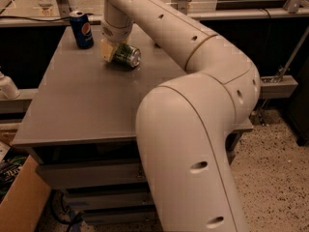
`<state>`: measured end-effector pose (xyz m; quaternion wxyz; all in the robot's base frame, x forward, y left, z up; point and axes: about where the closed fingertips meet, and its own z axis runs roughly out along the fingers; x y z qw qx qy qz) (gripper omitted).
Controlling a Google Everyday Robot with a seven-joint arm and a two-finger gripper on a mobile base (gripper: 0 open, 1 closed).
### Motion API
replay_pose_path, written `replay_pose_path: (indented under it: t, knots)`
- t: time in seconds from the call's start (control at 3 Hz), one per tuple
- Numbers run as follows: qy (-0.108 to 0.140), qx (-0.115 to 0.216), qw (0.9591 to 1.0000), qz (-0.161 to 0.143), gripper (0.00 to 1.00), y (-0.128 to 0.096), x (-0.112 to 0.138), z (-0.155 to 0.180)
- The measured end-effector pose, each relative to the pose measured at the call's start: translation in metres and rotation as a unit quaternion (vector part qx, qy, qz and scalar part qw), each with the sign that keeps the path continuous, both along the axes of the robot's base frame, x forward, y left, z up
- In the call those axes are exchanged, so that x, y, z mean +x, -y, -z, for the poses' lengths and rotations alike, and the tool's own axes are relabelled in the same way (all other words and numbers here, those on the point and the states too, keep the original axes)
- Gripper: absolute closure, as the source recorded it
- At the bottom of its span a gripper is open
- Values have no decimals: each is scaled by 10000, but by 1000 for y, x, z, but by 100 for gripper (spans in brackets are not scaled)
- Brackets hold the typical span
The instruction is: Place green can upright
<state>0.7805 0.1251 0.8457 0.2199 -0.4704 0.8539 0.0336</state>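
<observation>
The green can (127, 56) lies on its side at the far part of the grey table (87, 105), its silver end facing right and toward me. My gripper (114, 51) reaches down from the arm (193, 47) and is closing on the can's left part. One yellowish finger (106, 49) shows against the can's left side; the other is hidden behind the can. The can is tilted, not upright, and sits at or just above the table top.
A blue Pepsi can (82, 30) stands upright at the table's far left corner, a short way left of the gripper. A white object (7, 86) sits off the left edge. A cardboard box (21, 202) stands on the floor at the lower left.
</observation>
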Motion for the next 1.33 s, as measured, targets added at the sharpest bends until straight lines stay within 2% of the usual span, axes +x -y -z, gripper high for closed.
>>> replay_pose_path:
  t: [0.33,0.67,1.0,1.33]
  knots:
    - [46,270,9996,97,87,11,-1,-15]
    - [142,1032,9942,257,100,29,-5,-45]
    - [267,1987,9789,399,100,51,-10,-77]
    - [378,3092,9489,515,100,77,-19,-100]
